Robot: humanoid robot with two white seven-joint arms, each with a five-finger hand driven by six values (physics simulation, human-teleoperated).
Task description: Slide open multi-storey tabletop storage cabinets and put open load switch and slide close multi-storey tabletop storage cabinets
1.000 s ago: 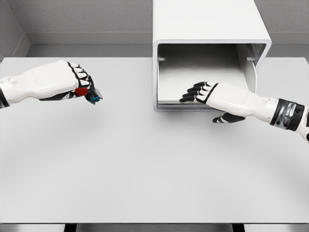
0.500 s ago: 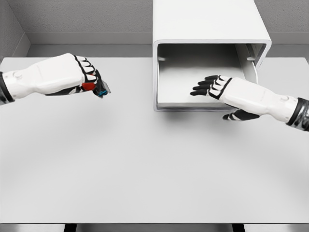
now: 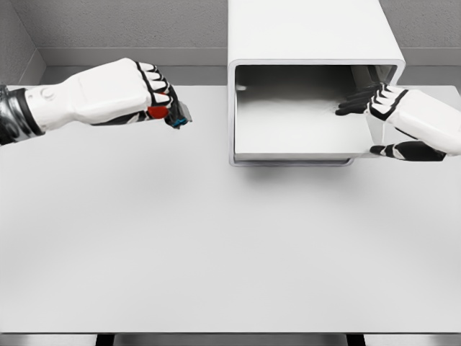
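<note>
A white storage cabinet [image 3: 313, 32] stands at the back of the table, its bottom drawer [image 3: 288, 155] slid out and empty. My left hand [image 3: 160, 101] hovers left of the cabinet, raised above the table, shut on a small load switch [image 3: 178, 115] with red and blue parts. My right hand [image 3: 378, 119] is at the drawer's right side, fingers extended and relaxed over its right wall, thumb below, holding nothing.
The white table [image 3: 216, 245] stretches wide in front of the cabinet. A grey wall runs behind it.
My left hand carried the switch up and to the right, toward the cabinet. My right hand withdrew from the drawer's middle to its right edge.
</note>
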